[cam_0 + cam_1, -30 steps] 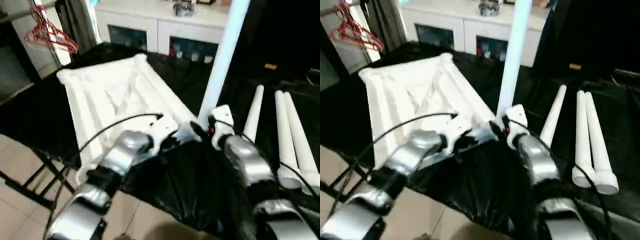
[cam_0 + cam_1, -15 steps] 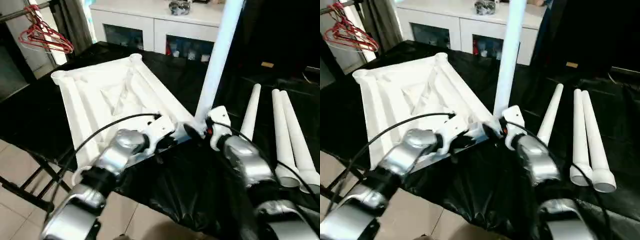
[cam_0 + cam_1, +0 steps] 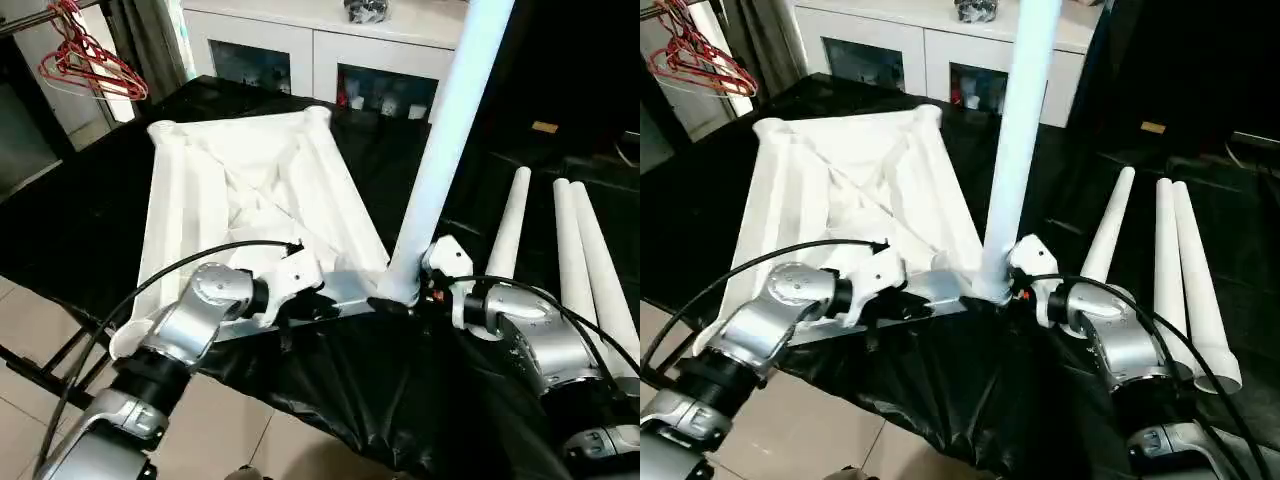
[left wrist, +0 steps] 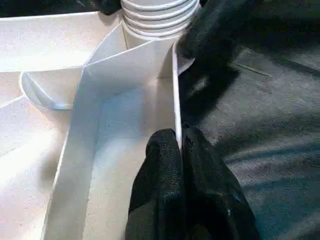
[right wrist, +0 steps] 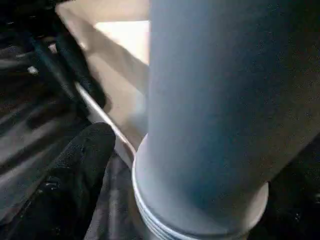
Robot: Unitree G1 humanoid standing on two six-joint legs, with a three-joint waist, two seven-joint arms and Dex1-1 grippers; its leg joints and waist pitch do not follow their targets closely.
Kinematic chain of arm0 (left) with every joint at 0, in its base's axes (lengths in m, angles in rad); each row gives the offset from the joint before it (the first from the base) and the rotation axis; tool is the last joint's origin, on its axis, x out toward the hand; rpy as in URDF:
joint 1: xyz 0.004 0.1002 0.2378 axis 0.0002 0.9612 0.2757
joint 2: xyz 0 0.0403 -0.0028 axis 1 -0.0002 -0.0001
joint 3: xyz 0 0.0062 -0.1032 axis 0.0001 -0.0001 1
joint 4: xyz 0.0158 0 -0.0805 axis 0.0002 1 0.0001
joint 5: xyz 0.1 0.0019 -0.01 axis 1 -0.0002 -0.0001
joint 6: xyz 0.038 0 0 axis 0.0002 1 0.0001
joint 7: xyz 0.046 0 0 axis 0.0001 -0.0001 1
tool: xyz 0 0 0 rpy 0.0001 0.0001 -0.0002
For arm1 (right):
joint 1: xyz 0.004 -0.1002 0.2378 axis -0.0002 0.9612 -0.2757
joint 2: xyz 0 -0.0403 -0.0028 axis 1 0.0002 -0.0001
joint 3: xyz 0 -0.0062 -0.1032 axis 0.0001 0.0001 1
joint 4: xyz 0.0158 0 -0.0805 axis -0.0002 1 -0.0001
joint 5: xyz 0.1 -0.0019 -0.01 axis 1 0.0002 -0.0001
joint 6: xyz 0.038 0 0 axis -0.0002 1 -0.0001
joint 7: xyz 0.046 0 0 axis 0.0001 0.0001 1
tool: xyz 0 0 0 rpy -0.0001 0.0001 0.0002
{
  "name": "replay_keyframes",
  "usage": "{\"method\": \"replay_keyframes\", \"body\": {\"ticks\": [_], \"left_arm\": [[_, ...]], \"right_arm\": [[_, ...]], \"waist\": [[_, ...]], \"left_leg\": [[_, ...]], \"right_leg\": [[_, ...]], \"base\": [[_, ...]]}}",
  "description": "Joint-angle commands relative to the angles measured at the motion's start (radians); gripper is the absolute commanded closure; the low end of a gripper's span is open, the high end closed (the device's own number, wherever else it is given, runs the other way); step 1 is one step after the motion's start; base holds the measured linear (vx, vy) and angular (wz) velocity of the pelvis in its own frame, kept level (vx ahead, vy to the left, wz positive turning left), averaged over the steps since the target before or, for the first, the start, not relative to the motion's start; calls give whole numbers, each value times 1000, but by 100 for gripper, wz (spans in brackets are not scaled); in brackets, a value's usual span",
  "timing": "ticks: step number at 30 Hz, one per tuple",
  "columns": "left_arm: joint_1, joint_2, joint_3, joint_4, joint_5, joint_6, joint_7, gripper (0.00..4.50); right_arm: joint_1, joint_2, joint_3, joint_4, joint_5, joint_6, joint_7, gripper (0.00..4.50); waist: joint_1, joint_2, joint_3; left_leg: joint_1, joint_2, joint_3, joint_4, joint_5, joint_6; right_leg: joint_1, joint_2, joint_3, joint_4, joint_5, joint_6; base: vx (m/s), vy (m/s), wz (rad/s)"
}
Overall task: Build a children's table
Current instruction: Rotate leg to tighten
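— At the near right corner of the tabletop [image 3: 250, 190], see it? The leg [image 3: 1018, 150] leaned right 1 second ago; it still does, foot in the corner socket.

— So leg 1 looks nearly seated. Which way does it point?

— Long axis almost vertical, top tipped slightly right and away. The tabletop lies ribs-up on the black cloth [image 3: 380, 400].

— And the claws?

— Left gripper [image 4: 180, 145] is pinched tight on the near rim. Right gripper [image 3: 415, 300] is wrapped around the leg's base. 3 spare legs [image 3: 1175, 270] lie to the right.
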Motion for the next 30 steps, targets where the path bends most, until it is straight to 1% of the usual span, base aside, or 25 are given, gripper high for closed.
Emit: {"method": "replay_keyframes", "body": {"ticks": [1, 5, 8, 10, 12, 14, 18, 19, 20, 21, 23, 24, 25, 26, 27, 28, 29, 30], "left_arm": [[3, 6, -20, -60, -27, -23, -59, 450], [15, 29, -26, -82, -36, -16, -94, 450], [22, 43, -28, -94, -41, -15, -111, 450], [26, 50, -30, -101, -44, -12, -120, 450], [29, 56, -32, -105, -45, -9, -124, 450], [30, 56, -32, -105, -44, -9, -125, 450], [30, 54, -29, -99, -38, -4, -114, 450], [23, 43, -25, -86, -30, 3, -91, 450], [23, 43, -25, -86, -30, 3, -91, 450], [1, 8, -13, -43, -10, 17, -12, 450], [-26, -33, -2, -1, 7, 41, 67, 450], [-27, -34, -2, 0, 7, 41, 69, 450], [-40, -53, 2, 19, 16, 49, 104, 450], [-40, -53, 2, 19, 16, 49, 104, 450], [-49, -65, 4, 32, 22, 53, 127, 450], [-70, -95, 11, 62, 35, 70, 183, 450], [-97, -135, 21, 99, 47, 104, 258, 450], [-97, -135, 21, 99, 47, 104, 258, 450]], "right_arm": [[3, -12, 11, -34, 21, 14, 39, 70], [15, -27, 20, -64, 36, 28, 68, 109], [24, -31, 25, -85, 43, 44, 84, 131], [27, -34, 27, -94, 46, 53, 94, 160], [31, -35, 28, -98, 46, 54, 100, 165], [32, -35, 28, -98, 46, 54, 101, 178], [38, -31, 30, -101, 52, 63, 98, 181], [40, -20, 28, -95, 52, 62, 83, 181], [40, -20, 28, -95, 52, 62, 83, 181], [43, 16, 18, -79, 49, 65, 29, 181], [26, 66, 9, -22, 2, 51, -102, 182], [26, 67, 9, -21, 1, 50, -105, 182], [14, 91, 4, 15, -23, 41, -173, 182], [14, 91, 4, 15, -23, 41, -173, 182], [7, 107, 1, 38, -38, 35, -216, 182], [-12, 143, -12, 86, -54, 38, -307, 183], [-38, 185, -30, 141, -70, 39, -423, 183], [-38, 185, -30, 141, -70, 39, -423, 183]], "waist": [[5, -3, -67], [9, -2, -66], [12, -3, -67], [13, -2, -68], [15, -1, -68], [13, -2, -69], [14, -2, -69], [13, -4, -69], [14, -4, -68], [12, -4, -68], [12, -5, -64], [10, -5, -62], [7, -6, -60], [5, -8, -60], [5, -7, -61], [3, -7, -60], [-1, -6, -59], [-5, -6, -59]], "left_leg": [[7, 46, -9, -68, -139, 79], [10, 46, -9, -68, -146, 73], [8, 45, -9, -69, -140, 67], [9, 45, -9, -68, -136, 66], [8, 46, -11, -68, -131, 64], [8, 44, -10, -67, -124, 67], [8, 44, -9, -66, -127, 66], [8, 44, -9, -67, -129, 64], [9, 44, -9, -67, -130, 64], [8, 43, -9, -66, -130, 63], [13, 41, -8, -69, -158, 45], [13, 40, -9, -70, -166, 37], [14, 38, -10, -73, -190, 20], [13, 37, -12, -75, -198, 15], [13, 38, -13, -74, -198, 14], [15, 38, -12, -74, -203, 14], [16, 36, -12, -76, -210, 9], [16, 34, -11, -74, -210, 4]], "right_leg": [[58, -85, 49, -67, -144, -237], [55, -84, 48, -68, -158, -234], [56, -83, 48, -66, -153, -230], [56, -84, 48, -65, -144, -232], [57, -85, 48, -63, -136, -231], [56, -83, 48, -62, -119, -235], [57, -83, 48, -63, -126, -235], [58, -83, 47, -63, -132, -233], [57, -84, 48, -64, -134, -233], [56, -83, 48, -64, -141, -231], [52, -85, 49, -74, -206, -219], [51, -86, 48, -76, -231, -214], [52, -87, 46, -82, -290, -197], [55, -88, 46, -85, -317, -186], [54, -90, 47, -87, -336, -171], [50, -89, 48, -90, -340, -166], [49, -86, 47, -91, -354, -165], [48, -85, 47, -89, -354, -166]], "base": [[0, 0, 0], [0, 0, 0], [0, 0, 0], [0, 0, 0], [0, 0, 0], [0, 0, 0], [0, 0, 0], [0, 0, 0], [0, 0, 0], [0, 0, 0], [0, 0, 0], [0, 0, 0], [0, 0, 0], [0, 0, 0], [0, 0, 0], [0, 0, 0], [0, 0, 0], [0, 0, 0]]}}
